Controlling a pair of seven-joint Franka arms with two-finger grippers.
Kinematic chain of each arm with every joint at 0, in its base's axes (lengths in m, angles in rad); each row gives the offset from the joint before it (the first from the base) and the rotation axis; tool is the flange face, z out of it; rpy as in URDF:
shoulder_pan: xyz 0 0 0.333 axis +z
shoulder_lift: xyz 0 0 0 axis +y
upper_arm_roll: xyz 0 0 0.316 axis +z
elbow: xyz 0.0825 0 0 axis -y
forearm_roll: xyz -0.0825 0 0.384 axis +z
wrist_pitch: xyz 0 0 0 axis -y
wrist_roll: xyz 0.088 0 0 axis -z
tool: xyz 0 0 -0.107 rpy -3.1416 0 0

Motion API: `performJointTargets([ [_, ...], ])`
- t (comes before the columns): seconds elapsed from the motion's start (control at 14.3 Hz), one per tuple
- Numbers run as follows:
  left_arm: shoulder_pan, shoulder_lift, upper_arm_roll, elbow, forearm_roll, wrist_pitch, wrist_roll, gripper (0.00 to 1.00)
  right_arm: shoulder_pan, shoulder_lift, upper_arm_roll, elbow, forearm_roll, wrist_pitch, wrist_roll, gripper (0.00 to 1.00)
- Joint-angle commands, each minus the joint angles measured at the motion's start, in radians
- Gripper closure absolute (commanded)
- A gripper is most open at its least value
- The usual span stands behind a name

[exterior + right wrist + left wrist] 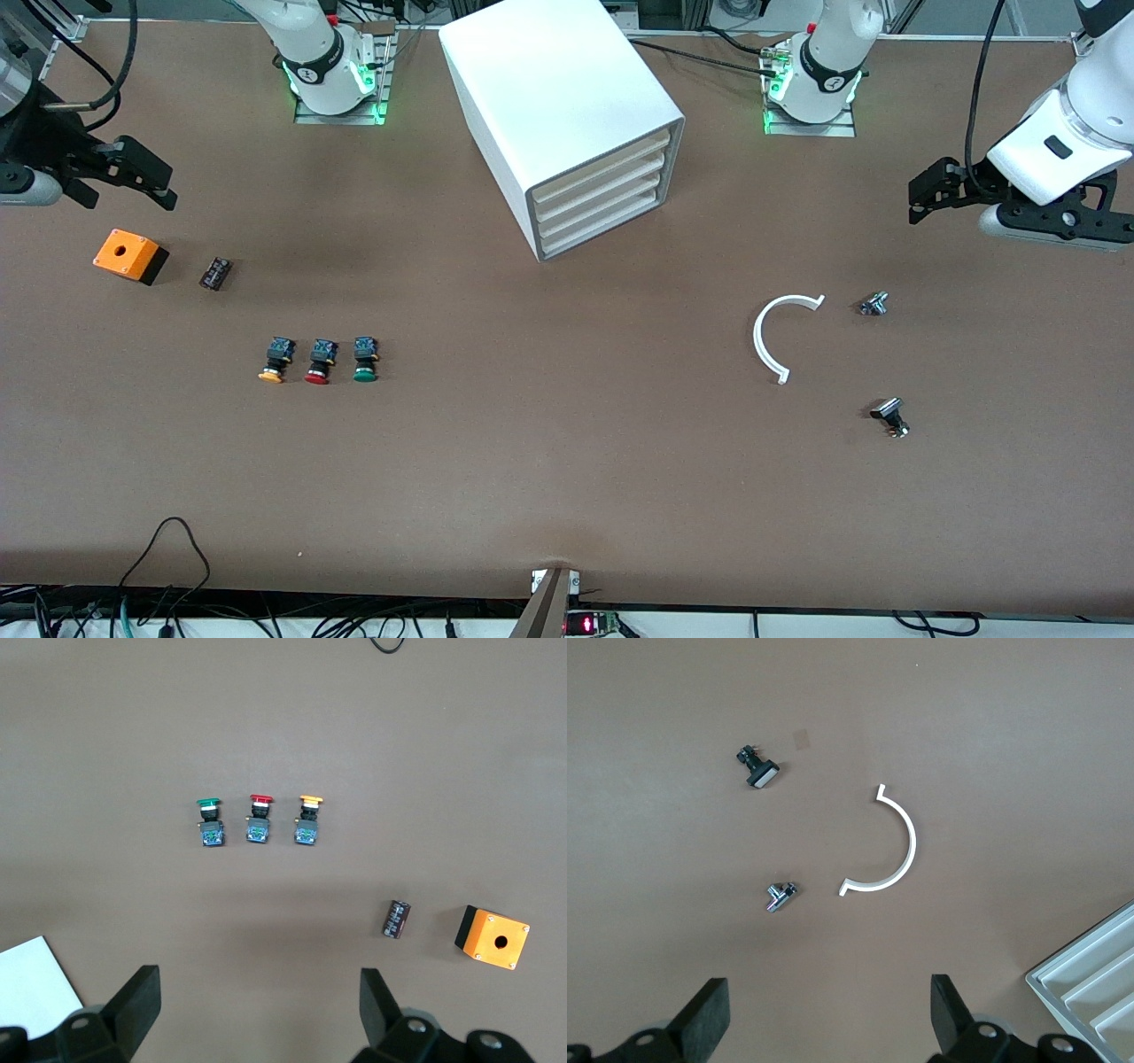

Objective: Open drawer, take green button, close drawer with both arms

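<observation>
The cabinet [567, 115] at twelve o'clock has every drawer [595, 182] closed, contents hidden. The button [364, 359] lies outside, at eight o'clock. Left gripper [926, 190] and right gripper [133, 173] hover with fingers apart.

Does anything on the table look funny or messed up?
Nothing looks broken or spilled. The one odd thing: the cabinet sits turned at an angle to the table's edges, its drawers all shut. The green button lies out on the table in a neat row with the orange and red ones.

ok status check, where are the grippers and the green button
Left gripper open, right gripper open, both up at their table ends. Green button on table beside red button. All cabinet drawers shut. Nothing blocking.
</observation>
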Motion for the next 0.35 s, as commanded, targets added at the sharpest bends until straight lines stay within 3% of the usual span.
performJointTargets([
  [0.0, -0.007, -0.007, 0.005, -0.001, -0.007, 0.004, -0.002, 0.00, -0.013, -0.017, 0.003, -0.013, 0.020, 0.002, -0.031, 0.01],
  [0.28, -0.007, -0.009, 0.005, -0.001, -0.007, 0.001, -0.004, 0.00, -0.016, -0.001, 0.000, 0.001, 0.023, 0.004, -0.032, 0.01],
])
